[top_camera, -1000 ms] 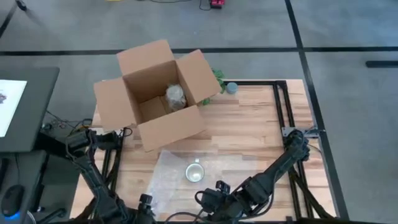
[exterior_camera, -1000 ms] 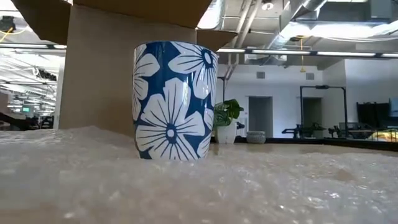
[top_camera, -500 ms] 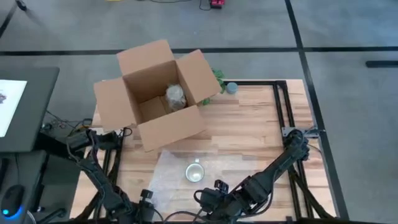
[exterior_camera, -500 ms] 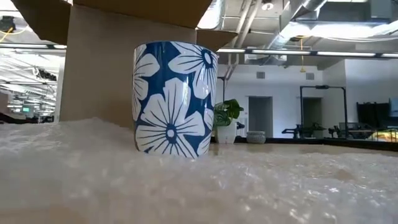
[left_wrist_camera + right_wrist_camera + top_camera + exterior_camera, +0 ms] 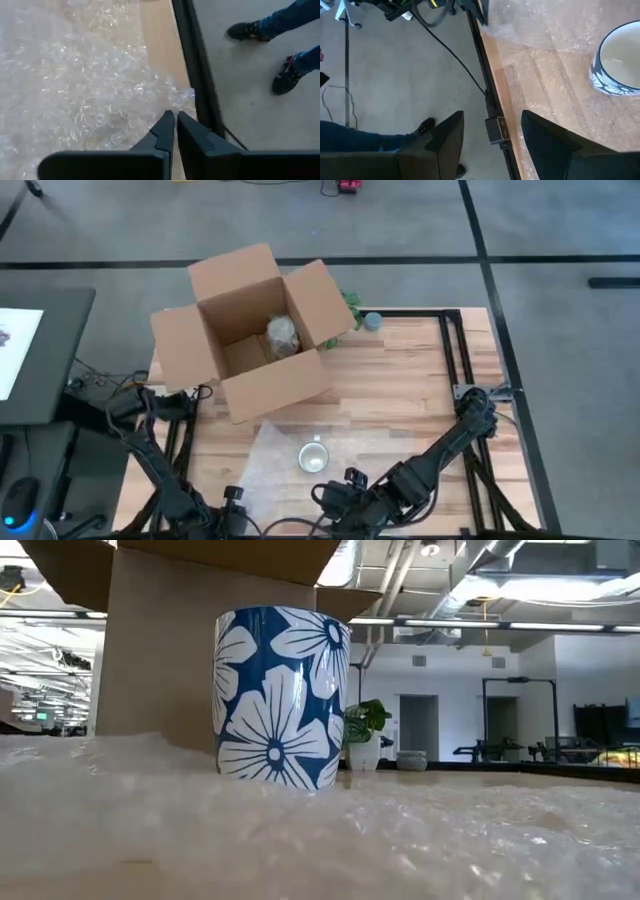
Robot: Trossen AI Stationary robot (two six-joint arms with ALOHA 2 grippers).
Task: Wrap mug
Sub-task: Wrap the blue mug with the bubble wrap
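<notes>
A blue mug with white flowers point(image 5: 280, 700) stands upright on a sheet of clear bubble wrap point(image 5: 285, 465) near the table's near edge; the high view shows its open top point(image 5: 313, 458). My left gripper point(image 5: 175, 116) is shut at the wrap's near left corner, also seen in the high view point(image 5: 233, 502). My right gripper point(image 5: 490, 135) is open with nothing between its fingers. It hangs over the table's near edge point(image 5: 332, 498), just short of the mug point(image 5: 617, 60). My left gripper pinches the bubble wrap's edge point(image 5: 170, 102) beside its near left corner between its two shut fingers, coming from the table's near side. One layer or several, I cannot tell. That part of the wrap point(image 5: 90, 790) stands raised; the rest lies under the mug.
An open cardboard box point(image 5: 262, 330) with a wrapped bundle point(image 5: 282, 335) inside stands at the far left. A small plant point(image 5: 350, 305) and a grey pot point(image 5: 372, 321) sit to the right of it. A black frame point(image 5: 197, 75) borders the table; a person's shoes point(image 5: 250, 30) show on the floor.
The near left part of the bubble wrap has risen a little in the low view, while the mug and the wrap under it have stayed in place. My left arm has shifted slightly at the near left corner.
</notes>
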